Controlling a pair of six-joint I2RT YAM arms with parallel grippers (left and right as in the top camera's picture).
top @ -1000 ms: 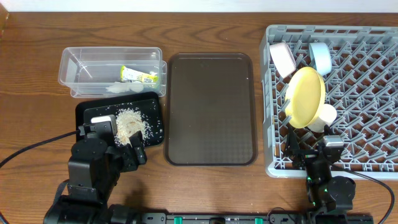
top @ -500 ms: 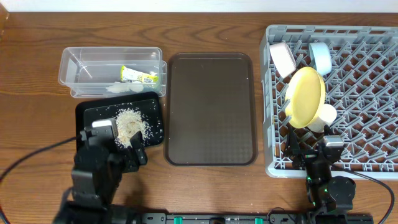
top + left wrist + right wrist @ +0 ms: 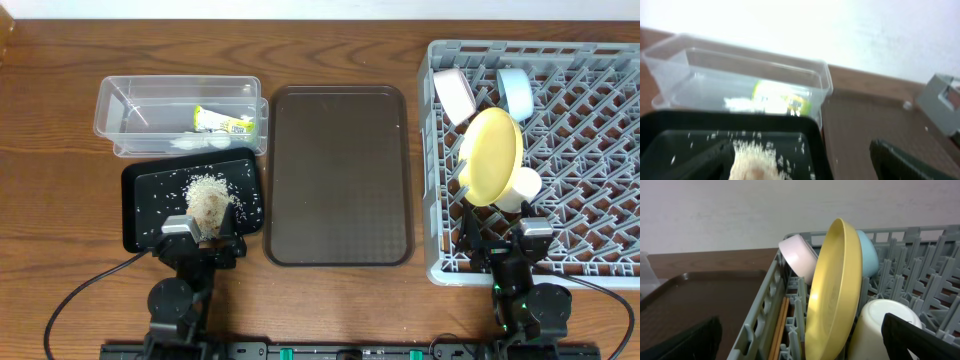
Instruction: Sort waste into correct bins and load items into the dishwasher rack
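The clear tub [image 3: 130, 112] holds the yellow-green wrapper [image 3: 225, 122] and the white tissue [image 3: 192, 143]; both also show in the left wrist view, the wrapper [image 3: 777, 97] and the tissue [image 3: 737, 103]. The black tray [image 3: 145, 205] carries a pile of rice scraps [image 3: 207, 192]. My left gripper [image 3: 200, 242] is open and empty at the tray's front edge, the rice [image 3: 755, 155] just ahead of it. The grey rack [image 3: 590, 150] holds the yellow plate [image 3: 492, 155], pinkish-white bowl [image 3: 455, 95], light-blue bowl [image 3: 515, 92] and white cup [image 3: 524, 184]. Chopsticks [image 3: 781, 330] lie in the rack. My right gripper [image 3: 505, 248] is open and empty at the rack's front edge.
A dark-brown serving tray [image 3: 338, 175] lies between the black tray and the rack. The rack's near wall [image 3: 765, 315] stands below and behind the right gripper's fingers. Cables trail from both arms along the table's front edge.
My left arm has drawn back and down from over the black tray to its front edge, uncovering the tray's near left part. The right arm has not moved.
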